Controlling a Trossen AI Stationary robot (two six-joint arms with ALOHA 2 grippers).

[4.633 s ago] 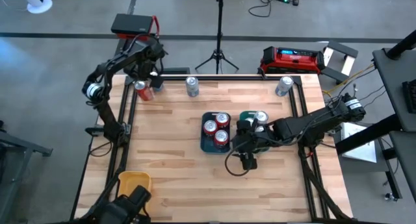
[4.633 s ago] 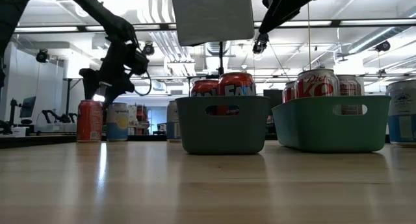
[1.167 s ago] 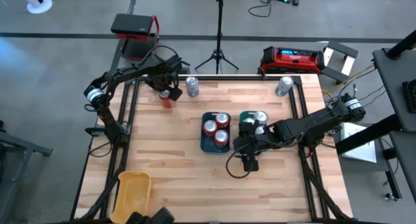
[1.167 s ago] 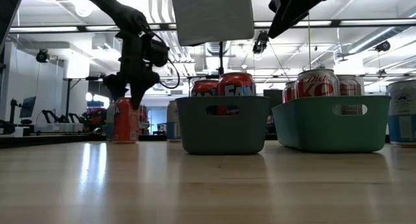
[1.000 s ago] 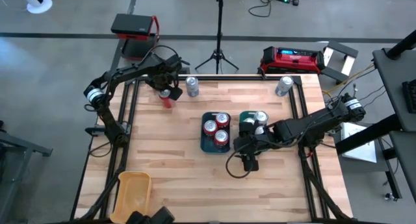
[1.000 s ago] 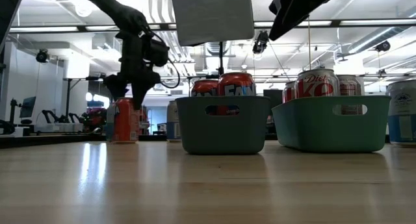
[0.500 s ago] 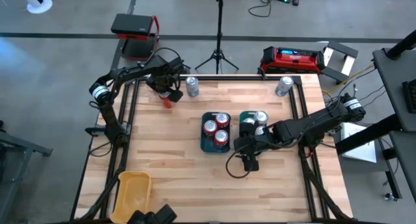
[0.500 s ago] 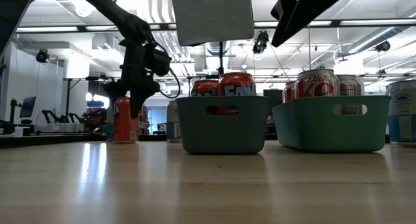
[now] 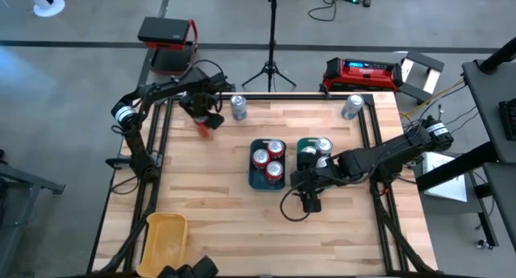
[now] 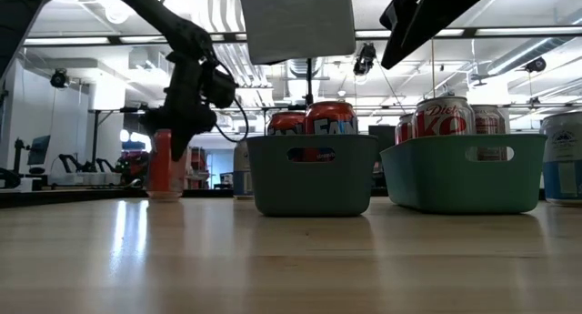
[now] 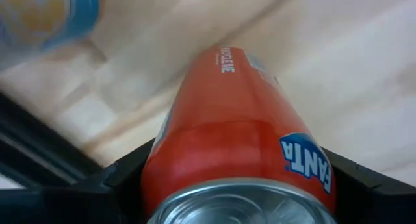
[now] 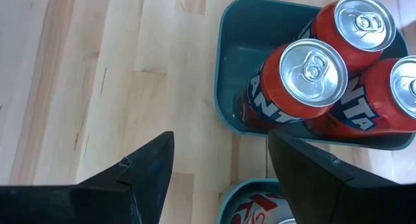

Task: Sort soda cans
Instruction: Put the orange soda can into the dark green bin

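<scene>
Gripping Fanta can (image 11: pixel 237 152), left pincer (image 9: pixel 206 119)

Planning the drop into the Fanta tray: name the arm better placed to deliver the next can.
Left. Its hand is shut on the orange Fanta can near the table's far-left edge; the right hand hangs open and empty beside the trays.

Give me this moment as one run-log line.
left tool: shut on Fanta can, far-left table | right tool: open, empty, beside Fanta bin

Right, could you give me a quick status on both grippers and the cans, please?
Left gripper shut on orange Fanta can near the table's far left. Right gripper open, empty, beside dark bin holding three Fanta cans. Silver can stands close by the left gripper.
</scene>
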